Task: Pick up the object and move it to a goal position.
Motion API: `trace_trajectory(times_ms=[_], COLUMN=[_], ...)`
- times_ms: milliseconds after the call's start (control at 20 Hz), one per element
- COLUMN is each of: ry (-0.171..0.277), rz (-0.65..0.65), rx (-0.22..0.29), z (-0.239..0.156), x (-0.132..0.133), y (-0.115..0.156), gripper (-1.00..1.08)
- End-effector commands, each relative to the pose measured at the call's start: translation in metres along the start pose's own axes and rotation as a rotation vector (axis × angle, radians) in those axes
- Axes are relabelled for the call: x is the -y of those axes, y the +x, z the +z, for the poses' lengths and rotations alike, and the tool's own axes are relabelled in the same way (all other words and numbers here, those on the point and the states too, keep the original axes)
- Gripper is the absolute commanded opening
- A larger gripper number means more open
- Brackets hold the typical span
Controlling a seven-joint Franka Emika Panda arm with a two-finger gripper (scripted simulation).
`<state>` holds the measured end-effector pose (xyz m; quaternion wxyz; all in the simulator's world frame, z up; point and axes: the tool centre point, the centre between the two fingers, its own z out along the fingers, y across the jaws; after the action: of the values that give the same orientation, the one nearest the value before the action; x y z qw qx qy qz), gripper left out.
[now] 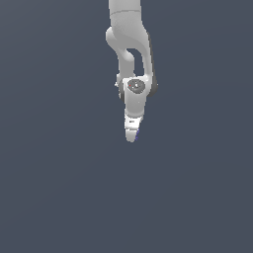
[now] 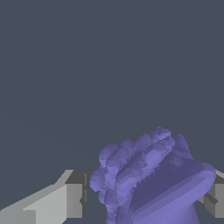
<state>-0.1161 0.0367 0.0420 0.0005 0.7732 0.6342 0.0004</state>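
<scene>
The object (image 2: 148, 179) is a purple-blue lumpy thing that sits between my two fingertips in the wrist view. One grey finger (image 2: 74, 194) touches one side of it and the other finger (image 2: 216, 197) presses the opposite side. My gripper (image 2: 146, 199) is shut on it. In the exterior view the white arm hangs down from the top, with the gripper (image 1: 132, 136) pointing downward. Only a thin purple sliver of the object (image 1: 138, 132) shows beside the fingertips.
A plain dark grey-blue surface (image 1: 59, 188) fills both views around the arm. No other objects, containers or edges show.
</scene>
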Motion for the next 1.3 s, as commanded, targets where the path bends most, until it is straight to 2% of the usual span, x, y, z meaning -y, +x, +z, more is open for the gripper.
trace_trajectory(times_ms=[0, 400, 650, 950, 1250], ry=[0.001, 0.000, 0.000, 0.000, 0.001], rz=[0.000, 0.000, 0.000, 0.000, 0.000], rx=[0.000, 0.000, -0.001, -0.002, -0.003], z=[0.001, -0.001, -0.008, -0.026, -0.052], x=[0.001, -0.001, -0.011, -0.036, -0.073], y=[0.000, 0.000, -0.002, -0.008, -0.017], gripper=[-1.00, -1.00, -1.00, -1.00, -1.00])
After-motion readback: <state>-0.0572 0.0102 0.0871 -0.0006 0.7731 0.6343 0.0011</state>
